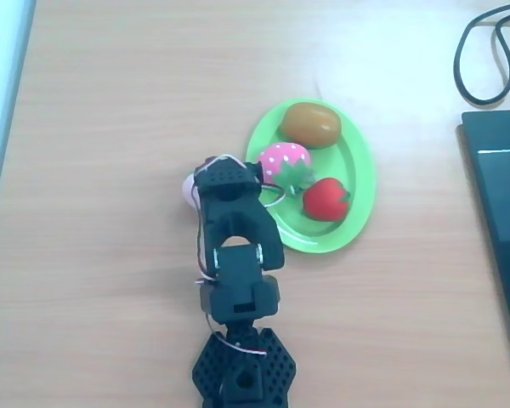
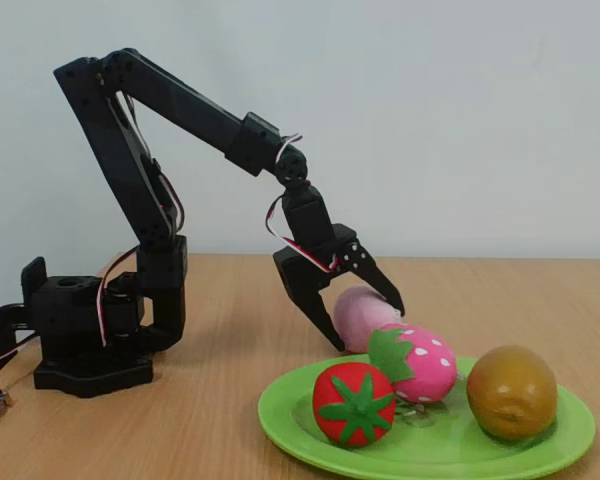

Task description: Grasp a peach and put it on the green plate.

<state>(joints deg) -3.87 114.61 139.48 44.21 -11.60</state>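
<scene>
The small pale-pink matte toy peach (image 2: 358, 312), at the lime-green oval plastic plate's (image 1: 358, 223) nine o'clock, looks light and smooth-skinned; the half-open black tool (image 2: 366, 322) straddles its rounded middle, unclamped.

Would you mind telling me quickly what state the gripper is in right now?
Gripper: open, its jaws spread around the peach, which still rests on the table beside the green plate.

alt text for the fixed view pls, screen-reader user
A black robot arm's open gripper straddles a pale pink peach on a wooden table, just behind a green plate holding three toy fruits.
</scene>
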